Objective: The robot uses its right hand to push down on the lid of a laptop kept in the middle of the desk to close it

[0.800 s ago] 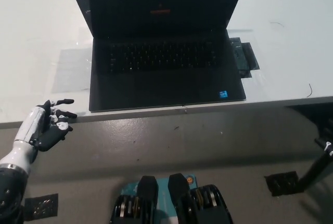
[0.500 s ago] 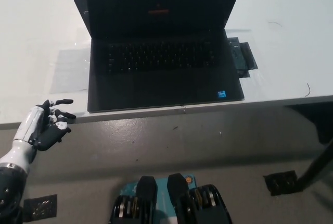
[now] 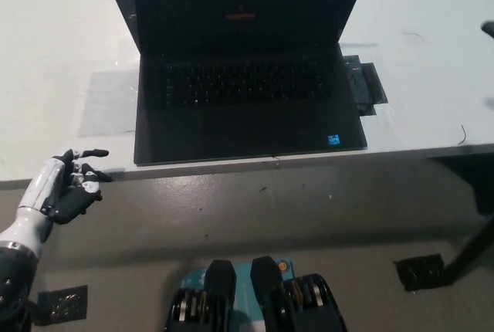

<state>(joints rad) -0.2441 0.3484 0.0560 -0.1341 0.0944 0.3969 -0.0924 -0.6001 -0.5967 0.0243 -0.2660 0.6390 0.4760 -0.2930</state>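
Near the front edge of the desk (image 3: 432, 77), in its middle, the laptop (image 3: 247, 108) sat with its lid (image 3: 239, 8) up. My left hand (image 3: 68, 189) rested just off the desk's front left corner, fingers half curled and holding nothing. At the far right edge, only a tiny black bit of my right hand (image 3: 488, 28) showed, so I could not tell if it was open

White desk (image 3: 432, 77), open laptop (image 3: 247, 108), dark patch (image 3: 364, 89)
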